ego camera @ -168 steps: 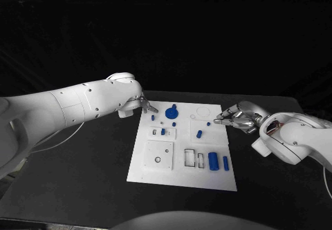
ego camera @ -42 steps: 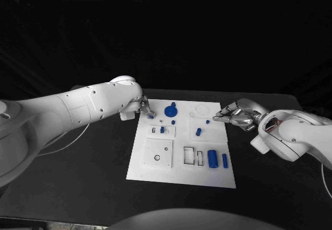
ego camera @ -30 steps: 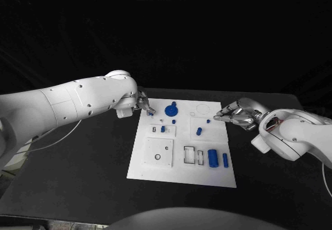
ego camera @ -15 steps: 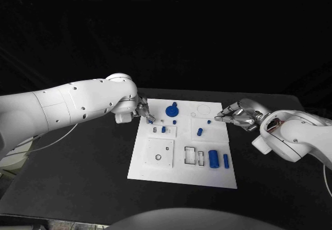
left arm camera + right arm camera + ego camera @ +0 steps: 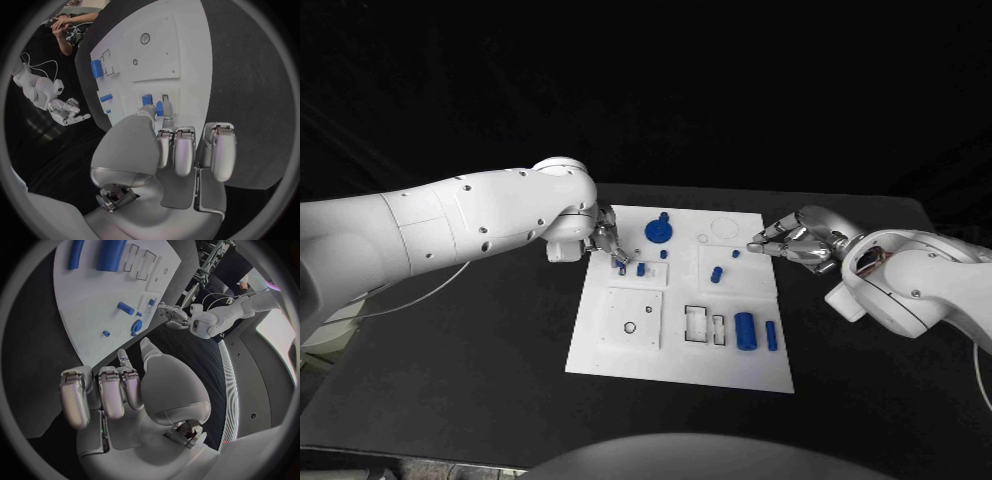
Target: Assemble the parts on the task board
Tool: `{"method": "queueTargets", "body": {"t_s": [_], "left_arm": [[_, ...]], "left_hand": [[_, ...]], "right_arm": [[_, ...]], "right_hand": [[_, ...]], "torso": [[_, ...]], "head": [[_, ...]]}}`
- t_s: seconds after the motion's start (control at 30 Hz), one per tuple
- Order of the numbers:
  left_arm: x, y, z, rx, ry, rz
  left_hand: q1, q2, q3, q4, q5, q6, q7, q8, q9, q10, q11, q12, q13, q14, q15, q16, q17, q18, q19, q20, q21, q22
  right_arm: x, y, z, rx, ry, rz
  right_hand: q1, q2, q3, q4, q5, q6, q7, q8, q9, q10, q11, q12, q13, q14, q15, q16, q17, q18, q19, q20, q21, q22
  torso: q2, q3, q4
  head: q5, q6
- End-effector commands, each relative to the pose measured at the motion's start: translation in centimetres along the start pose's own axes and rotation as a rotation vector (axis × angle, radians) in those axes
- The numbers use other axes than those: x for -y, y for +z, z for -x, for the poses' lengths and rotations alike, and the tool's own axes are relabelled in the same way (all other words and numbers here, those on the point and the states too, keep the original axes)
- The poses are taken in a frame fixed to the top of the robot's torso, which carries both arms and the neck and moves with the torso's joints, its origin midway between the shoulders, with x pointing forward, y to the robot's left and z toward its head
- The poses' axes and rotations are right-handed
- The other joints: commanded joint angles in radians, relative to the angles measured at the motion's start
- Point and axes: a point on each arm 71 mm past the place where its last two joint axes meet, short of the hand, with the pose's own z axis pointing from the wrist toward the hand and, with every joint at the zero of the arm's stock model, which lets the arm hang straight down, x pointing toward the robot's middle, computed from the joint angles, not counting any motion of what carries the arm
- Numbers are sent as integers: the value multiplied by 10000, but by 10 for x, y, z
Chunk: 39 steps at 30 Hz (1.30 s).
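Observation:
The white task board (image 5: 678, 340) lies in the middle of the black table. My left hand (image 5: 604, 240) is over the board's far left part and pinches a small blue part (image 5: 620, 262) between thumb and a finger; the left wrist view shows the small blue part (image 5: 159, 108) at the fingertips, just above the board (image 5: 181, 45). Beside it a blue peg (image 5: 640, 269) stands in a small inset plate. My right hand (image 5: 790, 243) hovers at the board's far right edge with its fingers curled in and nothing in them.
On the board are a blue disc (image 5: 656, 233) at the far end, a slanted blue peg (image 5: 715, 274) in the middle, and a thick blue cylinder (image 5: 744, 333) with a thin one (image 5: 770, 337) near the front right. Black table surrounds the board.
My left hand has carried the small blue part from the board's far left corner toward me, over to the small inset plate. The right hand has stayed in place.

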Motion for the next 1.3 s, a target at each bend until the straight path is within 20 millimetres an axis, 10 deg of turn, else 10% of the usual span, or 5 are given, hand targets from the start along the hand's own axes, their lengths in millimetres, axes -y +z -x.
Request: {"method": "queueTargets", "body": {"t_s": [0.03, 1.3], "left_arm": [[0, 2, -4, -284, 433, 203], [6, 11, -7, -106, 818, 133]], "left_hand": [[119, 26, 80, -15, 36, 172, -111, 24, 13, 1040, -59, -8, 2632, 1058, -94, 26, 2634, -75, 1052, -34, 24, 2635], [153, 65, 157, -6, 38, 152, -91, -13, 16, 1040, -44, -8, 2632, 1058, -97, 26, 2634, -75, 1052, -26, 24, 2635]], "right_arm": [[0, 0, -1, -50, -61, 44], [-1, 0, -1, -56, -60, 38]], "right_hand": [[39, 80, 13, 35, 50, 67, -35, -34, 4, 1048, 1, -32, 2633, 1061, 55, 41, 2633, -67, 1047, 72, 45, 2629], [43, 79, -3, 34, 73, 56, -44, -48, -2, 1048, -9, -32, 2633, 1061, 42, 41, 2633, -67, 1047, 63, 45, 2629]], "torso": [[0, -1, -1], [-8, 9, 5]], "head": [[5, -31], [-12, -83]]}}
